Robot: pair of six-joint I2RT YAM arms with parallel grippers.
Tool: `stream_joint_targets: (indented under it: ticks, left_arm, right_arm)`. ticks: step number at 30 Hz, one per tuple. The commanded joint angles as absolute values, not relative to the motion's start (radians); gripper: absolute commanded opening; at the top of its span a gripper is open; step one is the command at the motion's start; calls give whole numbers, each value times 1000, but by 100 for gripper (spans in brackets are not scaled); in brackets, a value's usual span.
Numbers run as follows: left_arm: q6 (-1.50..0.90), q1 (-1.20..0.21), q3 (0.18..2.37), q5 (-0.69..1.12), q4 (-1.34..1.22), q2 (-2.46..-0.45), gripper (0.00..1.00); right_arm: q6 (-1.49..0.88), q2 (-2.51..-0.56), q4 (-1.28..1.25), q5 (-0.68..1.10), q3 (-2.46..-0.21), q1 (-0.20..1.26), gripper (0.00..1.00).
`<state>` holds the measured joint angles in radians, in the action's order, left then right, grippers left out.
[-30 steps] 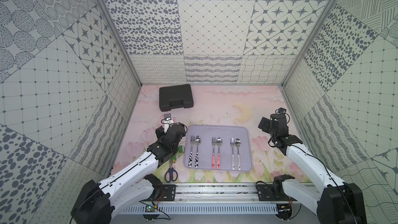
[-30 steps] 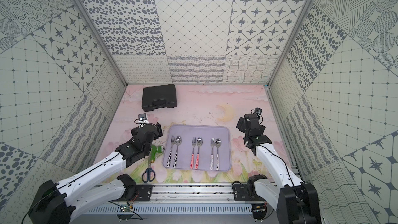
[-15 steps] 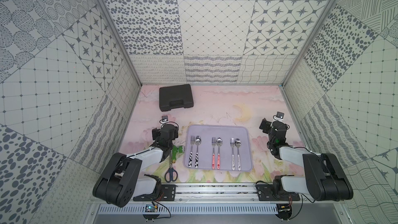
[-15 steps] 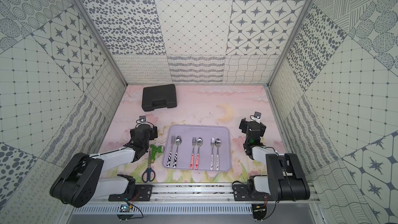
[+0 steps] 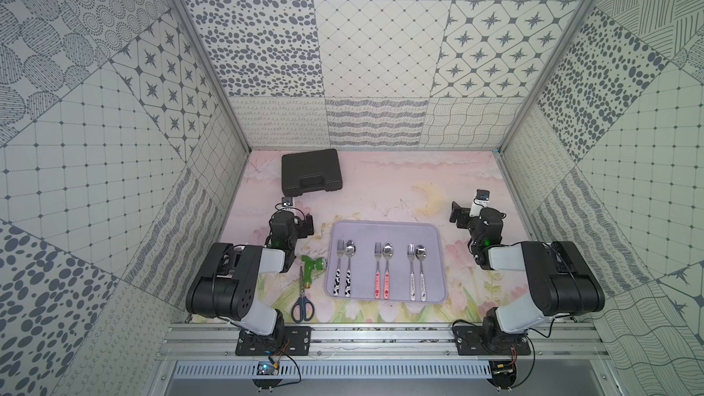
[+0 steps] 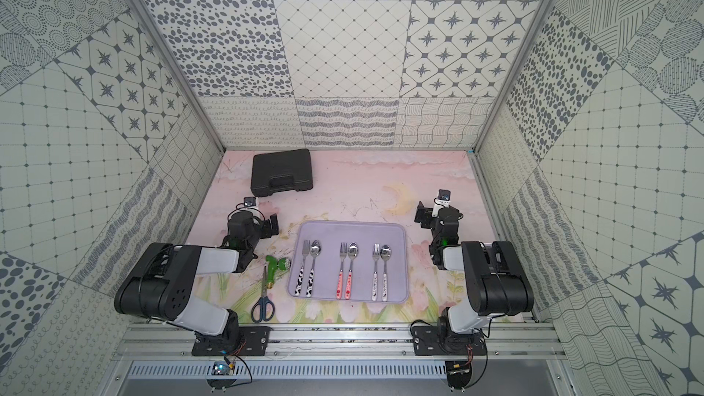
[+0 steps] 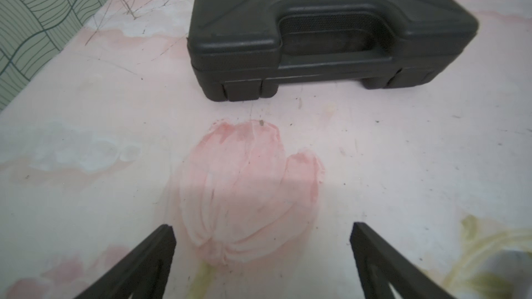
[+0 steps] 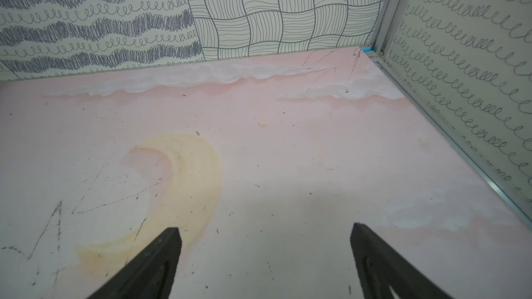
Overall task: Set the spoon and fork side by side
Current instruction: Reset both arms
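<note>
The left end effector sits low over the pink surface, jaws spread wide with nothing between them. The right end effector is just as wide apart and empty. A printed tulip lies just ahead of the left one's fingertips, and a printed yellow moon just ahead of the right one's.

Between the two, and set back from both toward the arm bases, a lilac tray carries three pairs. They are a cow-print fork and cow-print spoon, a red fork and red spoon, and a white fork and white spoon. Each fork lies just beside its spoon, with the handles toward the bases.

Straight ahead of the left end effector, a closed black case rests flat. Behind it, just off the tray's edge, lies a green hose nozzle. A pair of scissors lies farther back still. Ahead of the right end effector the surface runs to the patterned far wall.
</note>
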<state>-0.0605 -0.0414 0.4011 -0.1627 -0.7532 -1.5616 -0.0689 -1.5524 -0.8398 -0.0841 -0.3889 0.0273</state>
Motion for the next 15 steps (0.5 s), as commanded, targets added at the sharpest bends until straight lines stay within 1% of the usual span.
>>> stream_joint_targets:
  ticks: [1, 5, 7, 15]
  left_arm:
    - [-62, -22, 414, -10, -836, -1570, 99]
    - [-61, -23, 413, -11, -839, -1571, 99]
    - [-60, -24, 418, -11, -829, -1571, 99]
    - [-60, -26, 416, -14, -831, -1570, 99]
  right_arm:
    - [-40, -1548, -844, -61, -404, 35, 97]
    - [-38, -1548, -842, -62, -406, 37, 97]
    - [-19, -1551, -826, -32, -416, 41, 97]
    - [-17, -1550, -832, -37, -413, 44, 97]
